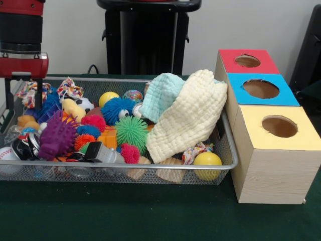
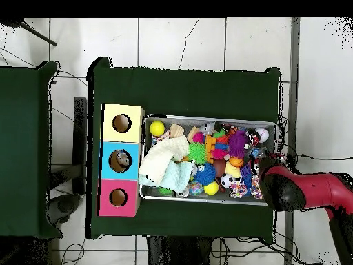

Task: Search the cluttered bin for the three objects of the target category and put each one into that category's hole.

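Wire-mesh metal bin, crinkly cloths

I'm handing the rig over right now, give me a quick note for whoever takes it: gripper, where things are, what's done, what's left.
Gripper: hangs over the bin's end farthest from the boxes; open and empty.
Wire bin: full of toys, with a yellow cloth and mint cloth draped over the box-side end.
Boxes: red, blue, yellow. Overhead, something pale shows in the blue hole; the other holes look empty.
Left: target category is unclear from here; confirm it, then find its objects.

Two cloths, three holes (one per box).
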